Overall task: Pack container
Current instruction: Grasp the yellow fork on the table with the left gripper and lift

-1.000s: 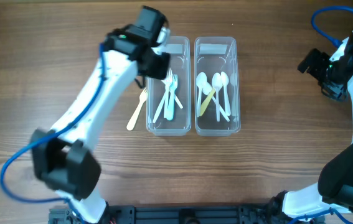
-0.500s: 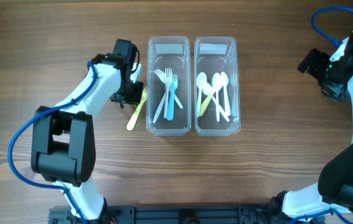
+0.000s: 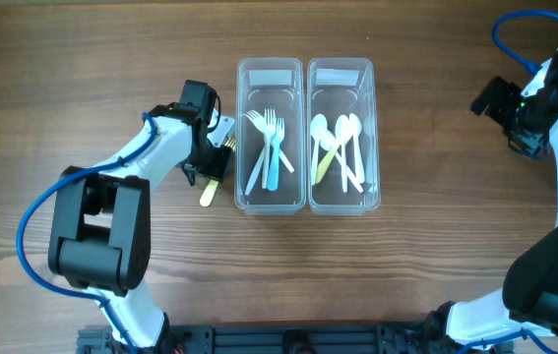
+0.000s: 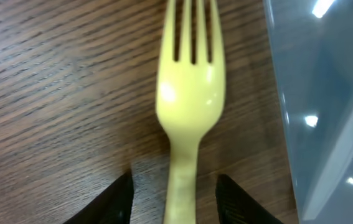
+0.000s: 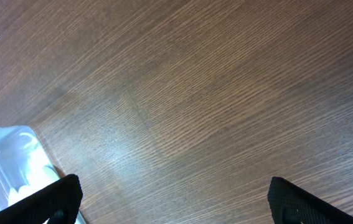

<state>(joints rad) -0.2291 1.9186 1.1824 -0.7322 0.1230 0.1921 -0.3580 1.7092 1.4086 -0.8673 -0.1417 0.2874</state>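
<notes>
A yellow fork (image 4: 188, 93) lies on the wooden table just left of the left clear container (image 3: 243, 118), whose wall shows in the left wrist view (image 4: 325, 93). Only the fork's handle end (image 3: 207, 192) and the tips of its tines show from overhead. My left gripper (image 3: 216, 162) is low over the fork. It is open (image 4: 176, 202), with one finger on each side of the handle and a gap on both sides. The left container holds white and blue forks (image 3: 267, 147). The right container (image 3: 373, 118) holds white and yellow spoons (image 3: 342, 147). My right gripper (image 3: 485, 102) is open and empty (image 5: 179, 199).
The two containers stand side by side at the table's middle. The right gripper hangs over bare wood at the far right, with a corner of the right container (image 5: 8, 162) at its view's lower left. The left arm (image 3: 131, 157) reaches in from the front left.
My left gripper has moved from over the left container's far end, out to the left and down onto the yellow fork beside it. The right arm has not moved.
</notes>
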